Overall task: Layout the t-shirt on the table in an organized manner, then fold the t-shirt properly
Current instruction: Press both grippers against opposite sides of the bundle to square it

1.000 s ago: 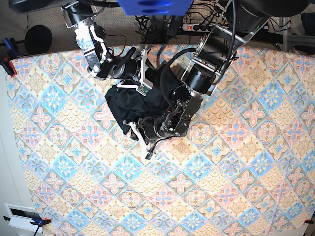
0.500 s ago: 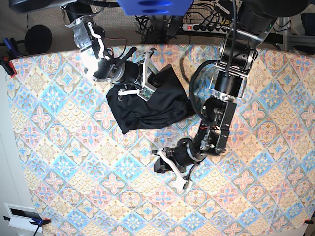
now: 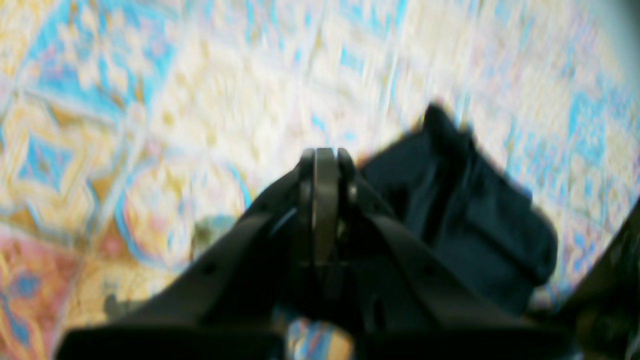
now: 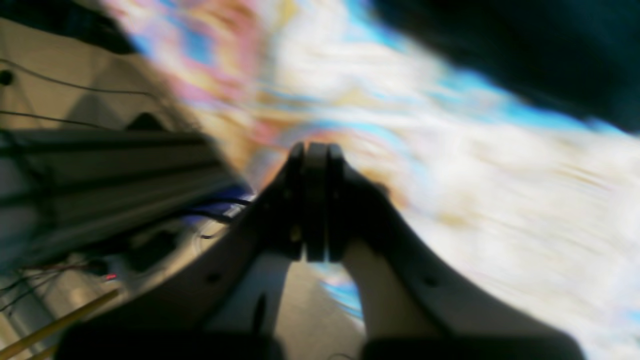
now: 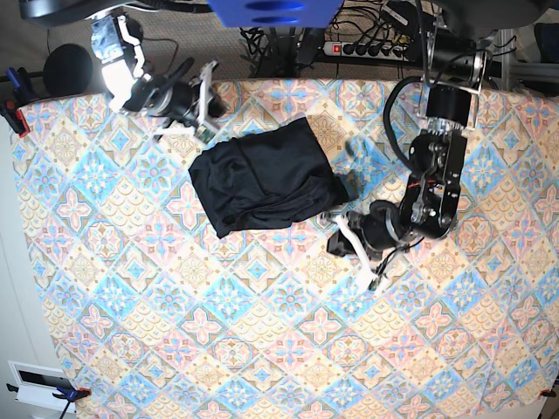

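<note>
The pastel-tiled tabletop (image 5: 262,349) lay wide under the rig, and the t-shirt (image 5: 262,182) sat on its far half as a compact black bundle, folded over itself, slightly skewed. The left pincer (image 5: 354,240) hovered just beside the t-shirt's near corner, clenched on nothing; the right pincer (image 5: 203,96) was beyond its far edge, clenched and empty too. Folding looked still to be done, with spreading needed first.

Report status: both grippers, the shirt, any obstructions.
Left gripper shut, empty, beside shirt. Right gripper shut, empty, at table's far edge. T-shirt bunched, not spread. Nothing in the way.
</note>
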`<action>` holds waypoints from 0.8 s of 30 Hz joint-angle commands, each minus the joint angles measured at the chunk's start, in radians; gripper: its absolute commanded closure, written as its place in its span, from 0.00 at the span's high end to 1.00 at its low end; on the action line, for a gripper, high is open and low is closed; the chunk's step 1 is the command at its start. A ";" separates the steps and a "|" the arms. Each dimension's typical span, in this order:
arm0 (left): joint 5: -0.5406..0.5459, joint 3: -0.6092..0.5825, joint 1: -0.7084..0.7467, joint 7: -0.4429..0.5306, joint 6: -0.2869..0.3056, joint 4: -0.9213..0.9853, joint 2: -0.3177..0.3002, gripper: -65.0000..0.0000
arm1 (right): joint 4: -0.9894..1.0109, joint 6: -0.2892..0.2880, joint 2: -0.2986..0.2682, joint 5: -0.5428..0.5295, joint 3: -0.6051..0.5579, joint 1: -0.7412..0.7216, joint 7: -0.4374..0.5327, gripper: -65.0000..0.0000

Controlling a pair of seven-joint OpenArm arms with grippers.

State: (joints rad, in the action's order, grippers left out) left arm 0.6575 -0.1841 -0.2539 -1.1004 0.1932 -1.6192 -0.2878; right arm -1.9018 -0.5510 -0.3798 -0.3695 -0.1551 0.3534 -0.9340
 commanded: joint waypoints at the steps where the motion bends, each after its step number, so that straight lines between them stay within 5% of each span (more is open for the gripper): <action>1: 0.017 0.007 -0.006 0.001 0.007 -0.057 -0.029 0.00 | -0.021 -0.002 -0.006 -0.012 0.039 -0.006 0.020 0.00; 10: 0.017 0.007 0.181 -0.122 0.009 -0.243 -0.139 0.00 | 0.012 -0.002 -0.003 0.005 0.191 -0.161 0.020 0.00; 14: 0.017 0.005 0.244 -0.148 0.010 -0.290 -0.159 0.00 | 0.084 -0.002 0.003 0.143 0.190 -0.222 0.022 0.00; 17: 0.015 0.001 0.278 -0.149 0.010 -0.289 -0.156 0.00 | 0.141 -0.002 0.083 0.244 0.167 -0.227 0.025 0.00; 24: -0.006 -0.186 0.276 -0.142 0.009 -0.277 -0.155 0.00 | 0.169 -0.002 0.129 0.383 0.081 -0.227 0.060 0.00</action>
State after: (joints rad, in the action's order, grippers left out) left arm 0.6365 -0.3725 0.0345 -1.2541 0.2020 -1.8835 -0.4412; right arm -1.7184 -0.5453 -0.2466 0.0284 -0.0757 0.1356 -0.8932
